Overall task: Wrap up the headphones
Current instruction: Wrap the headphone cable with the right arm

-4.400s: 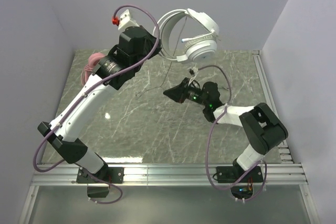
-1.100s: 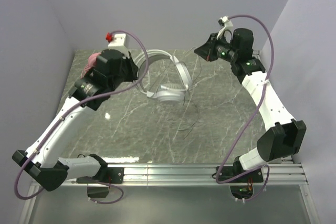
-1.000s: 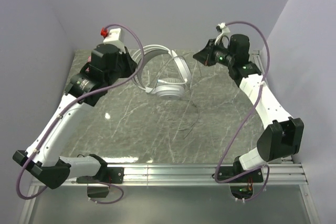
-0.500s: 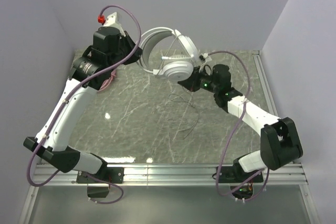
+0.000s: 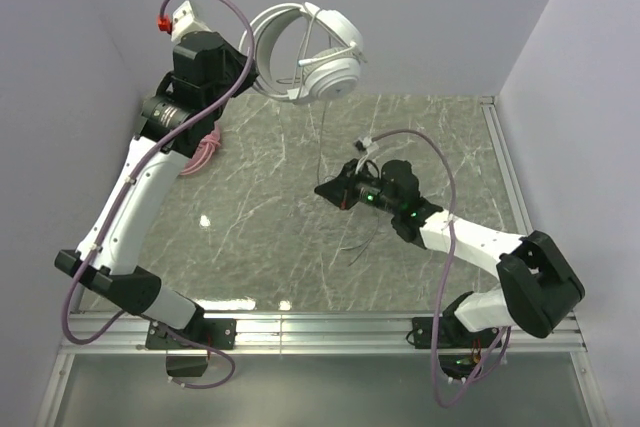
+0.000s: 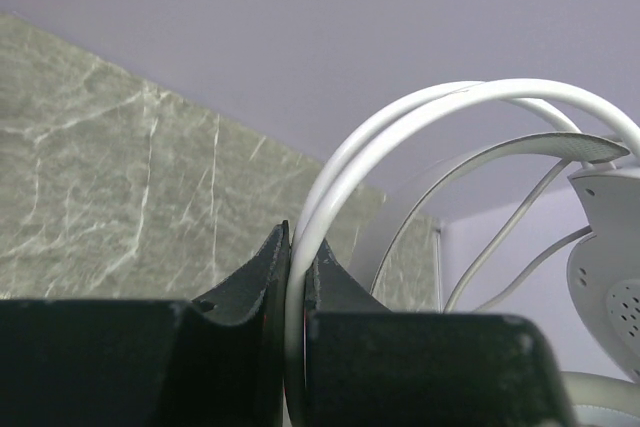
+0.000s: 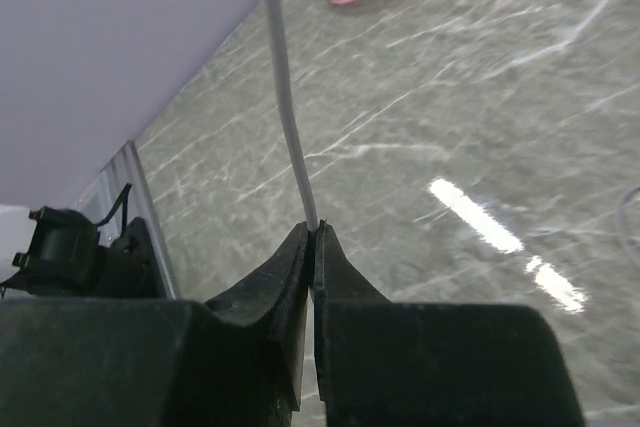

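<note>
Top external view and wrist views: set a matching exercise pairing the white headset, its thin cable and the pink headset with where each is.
1 white headset
2 thin cable
3 pink headset

a lying on the table
b headband clamped in the left gripper, off the table
c pinched in the right gripper

Pairs: 1-b, 2-c, 3-a

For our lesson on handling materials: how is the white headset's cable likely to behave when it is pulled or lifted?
It is probably floppy: the cable runs straight only where it is stretched between the headset and the right gripper, while its loose end curls on the table. Being thin, it may slip through the shut jaws.
</note>
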{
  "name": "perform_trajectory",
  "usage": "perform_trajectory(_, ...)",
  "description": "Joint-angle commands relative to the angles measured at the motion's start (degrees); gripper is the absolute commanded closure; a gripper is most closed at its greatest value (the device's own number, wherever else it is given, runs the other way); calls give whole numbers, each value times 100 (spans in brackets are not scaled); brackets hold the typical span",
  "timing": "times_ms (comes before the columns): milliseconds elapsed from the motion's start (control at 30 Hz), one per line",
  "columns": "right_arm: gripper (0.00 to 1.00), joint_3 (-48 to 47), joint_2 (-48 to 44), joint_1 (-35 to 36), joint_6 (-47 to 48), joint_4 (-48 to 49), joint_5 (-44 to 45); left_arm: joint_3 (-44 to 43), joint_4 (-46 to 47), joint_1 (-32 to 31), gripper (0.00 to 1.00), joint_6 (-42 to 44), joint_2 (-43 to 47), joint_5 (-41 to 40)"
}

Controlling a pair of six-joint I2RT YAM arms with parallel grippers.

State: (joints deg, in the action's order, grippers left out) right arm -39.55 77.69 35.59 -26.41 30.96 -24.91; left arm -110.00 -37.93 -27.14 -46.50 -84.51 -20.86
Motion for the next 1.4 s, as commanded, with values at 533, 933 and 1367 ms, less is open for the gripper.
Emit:
perform_trajectory(533, 100, 870, -1555, 2749, -83, -933, 1304, -840, 1701, 340, 100, -131, -1357, -2149)
perform_trajectory(933, 100, -333, -2354, 3911, 66, -2619, 1980, 63, 2490, 340, 100, 281, -1727, -2783)
perform_trajectory(1367, 100, -3725, -2012, 3614, 1419, -5390, 3054, 2165, 3741, -213, 100, 1239, -1007, -2985)
